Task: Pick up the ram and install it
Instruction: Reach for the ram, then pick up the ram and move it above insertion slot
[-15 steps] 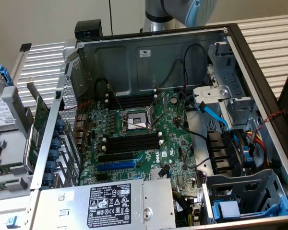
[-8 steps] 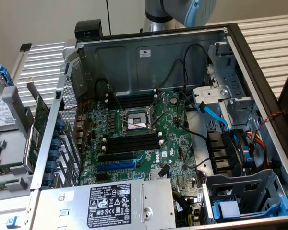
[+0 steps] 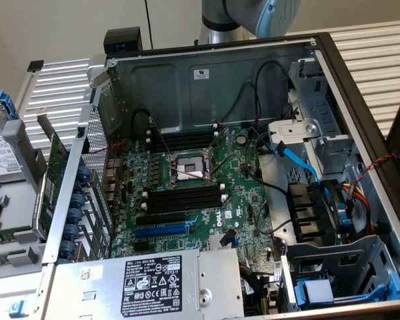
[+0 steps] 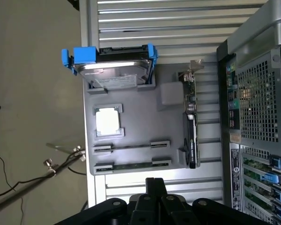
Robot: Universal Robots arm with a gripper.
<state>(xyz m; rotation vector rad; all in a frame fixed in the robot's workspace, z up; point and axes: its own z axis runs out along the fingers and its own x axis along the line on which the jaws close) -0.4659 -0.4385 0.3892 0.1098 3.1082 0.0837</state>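
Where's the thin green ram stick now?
Wrist view: the thin green ram stick lies on the grey tray, in the slot nearest the black gripper, outside the computer case.

Green motherboard, black memory slots tipped with white clips. One blue expansion slot, a blue cable. Grey tray carries the thin green ram; blue caddy frames the silver hard drive. Black claw.
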